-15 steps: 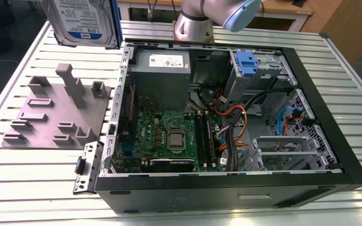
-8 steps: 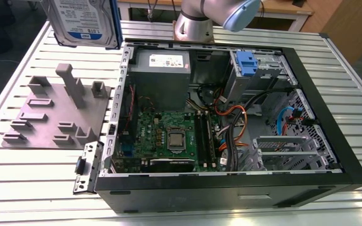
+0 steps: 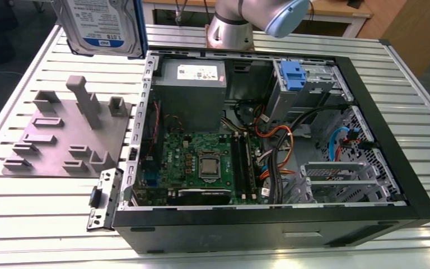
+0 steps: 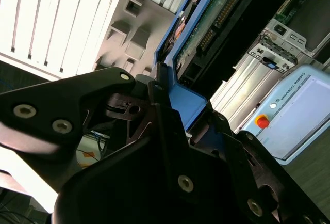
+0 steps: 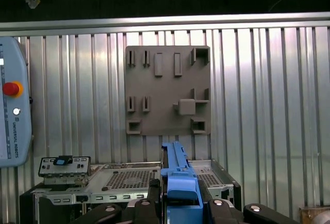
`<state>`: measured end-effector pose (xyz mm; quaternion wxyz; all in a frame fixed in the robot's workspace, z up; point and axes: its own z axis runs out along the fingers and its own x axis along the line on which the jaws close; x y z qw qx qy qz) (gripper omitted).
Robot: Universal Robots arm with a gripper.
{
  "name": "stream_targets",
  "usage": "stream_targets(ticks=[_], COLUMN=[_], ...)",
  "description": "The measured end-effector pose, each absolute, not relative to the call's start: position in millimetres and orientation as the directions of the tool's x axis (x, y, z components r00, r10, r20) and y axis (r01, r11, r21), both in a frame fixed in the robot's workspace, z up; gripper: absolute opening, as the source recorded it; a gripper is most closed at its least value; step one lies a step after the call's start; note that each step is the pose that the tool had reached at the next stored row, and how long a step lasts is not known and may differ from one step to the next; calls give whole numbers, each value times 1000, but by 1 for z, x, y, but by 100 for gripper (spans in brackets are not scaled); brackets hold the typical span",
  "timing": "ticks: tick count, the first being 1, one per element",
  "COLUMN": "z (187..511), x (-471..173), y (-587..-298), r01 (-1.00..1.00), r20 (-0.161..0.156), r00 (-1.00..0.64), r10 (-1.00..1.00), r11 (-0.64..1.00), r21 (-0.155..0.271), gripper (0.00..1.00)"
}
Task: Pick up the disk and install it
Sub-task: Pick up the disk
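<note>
- High at the exterior view's left, the disk [image 3: 99,23] hangs clear of the slatted table [image 3: 43,224]. Its label side faces out, and the grey holder plate [image 3: 65,134] lies below it.
- That same view takes in the open computer case [image 3: 275,230] on the table. Inside are the grey power box [image 3: 188,84], the green main board [image 3: 200,162] and a blue latch tab [image 3: 293,75] by the drive bay. The arm [image 3: 263,17] rises beyond the case.
- The grip itself shows in both wrist views. In the second wrist view the gripper [image 4: 180,97] has its black jaws pinching the disk [image 4: 216,15] by a blue side rail.
- Where the exterior view gives the label, the second wrist view gives the disk's green circuit-board underside, running away from the jaws.
- In the first wrist view the gripper [image 5: 180,198] holds the disk [image 5: 177,167] edge-on. The blue rail stands as a narrow strip between the fingers, with the holder plate [image 5: 167,90] beyond it and the case [image 5: 129,182] nearer.
- A control tablet [image 5: 13,126] with a red button lies on the table. The second wrist view shows the tablet [image 4: 294,110] too.
</note>
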<state>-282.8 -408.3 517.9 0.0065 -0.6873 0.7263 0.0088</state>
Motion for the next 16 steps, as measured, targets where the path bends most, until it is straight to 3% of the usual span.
stream_targets(ticks=[16], z=[518], x=[-280], y=[-408], r01=[-998], r20=[-22], r00=[-55], r10=[-998], r11=[55], r21=[4], gripper=[36])
